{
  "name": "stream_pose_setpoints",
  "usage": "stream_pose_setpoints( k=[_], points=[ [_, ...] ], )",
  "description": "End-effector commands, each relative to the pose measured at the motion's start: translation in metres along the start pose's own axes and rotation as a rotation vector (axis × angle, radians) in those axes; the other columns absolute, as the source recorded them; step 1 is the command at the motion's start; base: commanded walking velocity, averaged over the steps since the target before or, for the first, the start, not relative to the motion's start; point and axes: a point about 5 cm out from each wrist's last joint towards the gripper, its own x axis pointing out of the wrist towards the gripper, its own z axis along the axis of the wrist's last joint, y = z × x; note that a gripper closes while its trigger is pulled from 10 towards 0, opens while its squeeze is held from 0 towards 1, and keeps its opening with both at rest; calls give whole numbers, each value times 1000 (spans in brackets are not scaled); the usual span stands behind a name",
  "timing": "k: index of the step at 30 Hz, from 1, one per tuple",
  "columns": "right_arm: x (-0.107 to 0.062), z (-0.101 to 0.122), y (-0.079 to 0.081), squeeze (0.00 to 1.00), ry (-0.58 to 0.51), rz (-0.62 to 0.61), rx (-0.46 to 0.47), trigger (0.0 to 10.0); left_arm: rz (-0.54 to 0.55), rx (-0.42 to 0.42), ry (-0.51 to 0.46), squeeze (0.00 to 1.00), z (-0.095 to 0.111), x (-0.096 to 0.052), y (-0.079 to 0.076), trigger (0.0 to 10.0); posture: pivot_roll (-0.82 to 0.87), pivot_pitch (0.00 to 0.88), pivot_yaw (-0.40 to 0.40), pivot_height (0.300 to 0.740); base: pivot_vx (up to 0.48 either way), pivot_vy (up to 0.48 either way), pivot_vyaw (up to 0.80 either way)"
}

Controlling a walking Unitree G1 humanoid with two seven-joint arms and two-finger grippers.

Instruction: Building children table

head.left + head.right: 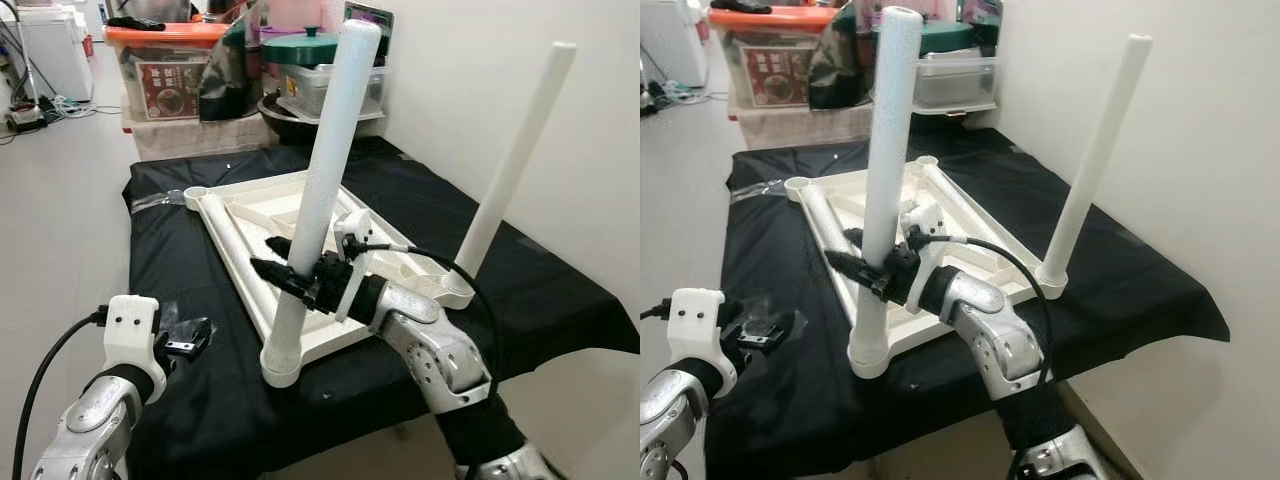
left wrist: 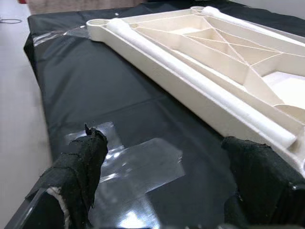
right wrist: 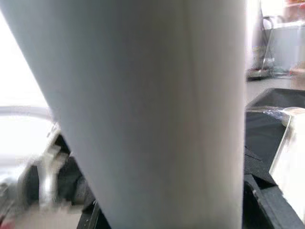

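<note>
Cream-white moulded plastic table top (image 1: 300,215), ribbed underside facing up, lying flat on a low surface draped in black cloth (image 1: 190,260); inverted so the corner sockets are open for fitting legs. Near white cylindrical plastic leg (image 1: 318,190), standing in the corner socket closest to the robot, tilted slightly off upright; judged mid-seating or mid-turning. Right gripper (image 1: 283,268), black fingers clamped around the lower part of this leg just above its socket, the low grip presumably chosen for control of the joint; in the right wrist view the leg's pale surface (image 3: 143,109) sits directly against the camera. Second white cylindrical leg (image 1: 512,165), already in the right-hand corner socket beside the wall, leaning outward, untouched. Third white tube (image 2: 200,86), lying flat along the top's left edge, apparently awaiting its turn. Left gripper (image 2: 162,176), fingers spread apart and empty, hovering low over the cloth above a strip of clear tape (image 2: 138,162), near the top's left edge but apart from it; likely positioned to steady the top. Storage boxes and a dark lidded pot (image 1: 300,50) stacked behind.
</note>
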Motion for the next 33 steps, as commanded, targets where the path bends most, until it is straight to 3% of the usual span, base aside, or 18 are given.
stream_pose_setpoints(
  k=[1, 2, 3, 6, 7, 9, 11, 16, 25, 26, 27, 30, 31, 32, 33],
  points=[
    [-12, -30, -1, 0, 221, 157, 28, 10000, 14, 5, 6, 0, -1, 1, 3, 10000, 71, 0, -81, 740, 0, 0, 0],
    [-12, -30, -1, 0, 221, 157, 28, 10000, 14, 5, 6, 0, -1, 1, 3, 10000, 71, 0, -81, 740, 0, 0, 0],
    [-12, -24, -1, 0, 250, 274, 23, 10000, 16, 1, 3, 0, -1, 1, 3, 10000, 71, 0, -81, 740, 0, 0, 0],
    [-12, -24, -1, 0, 250, 274, 23, 10000, 16, 1, 3, 0, -1, 1, 3, 10000, 71, 0, -81, 740, 0, 0, 0],
    [-12, -19, 0, 0, 263, 359, 36, 10000, 16, -2, 2, 0, -1, 2, 3, 10000, 75, 0, -86, 740, 0, 0, 0],
    [-12, -19, 0, 0, 263, 359, 36, 10000, 16, -2, 2, 0, -1, 2, 3, 10000, 75, 0, -86, 740, 0, 0, 0],
    [-6, -12, -2, 0, 288, 478, 37, 10000, 21, -13, 0, 0, -3, 0, 2, 10000, 107, 0, -117, 740, 0, 0, 0],
    [4, -8, -6, 0, 281, 504, 36, 10000, 40, -21, -3, 0, -3, -4, 5, 10000, 121, 0, -130, 740, 0, 0, 0],
    [13, -6, -13, 0, 180, 396, 78, 10000, 64, -35, -5, 0, -6, -8, 5, 10000, 126, 0, -145, 740, 0, 0, 0],
    [13, -18, -38, 0, 154, -58, 87, 10000, 73, -36, -5, 0, -6, -10, 7, 10000, 121, 0, -138, 740, 0, 0, 0],
    [-5, -32, -62, 0, 136, -512, 123, 10000, 85, -34, -4, 0, -6, -11, 9, 10000, 121, 0, -128, 740, 0, 0, 0],
    [-5, -32, -62, 0, 136, -512, 123, 10000, 85, -34, -4, 0, -6, -11, 9, 10000, 121, 0, -128, 740, 0, 0, 0],
    [-25, -44, -74, 0, 139, -818, 146, 10000, 95, -31, -3, 0, -6, -12, 12, 10000, 121, 0, -124, 740, 0, 0, 0],
    [-25, -44, -74, 0, 139, -818, 146, 10000, 95, -31, -3, 0, -6, -12, 12, 10000, 121, 0, -124, 740, 0, 0, 0],
    [-65, -57, -74, 0, 116, -1122, 128, 10000, 108, -17, 7, 0, -7, -11, 18, 10000, 86, 0, -86, 740, 0, 0, 0]
  ],
)
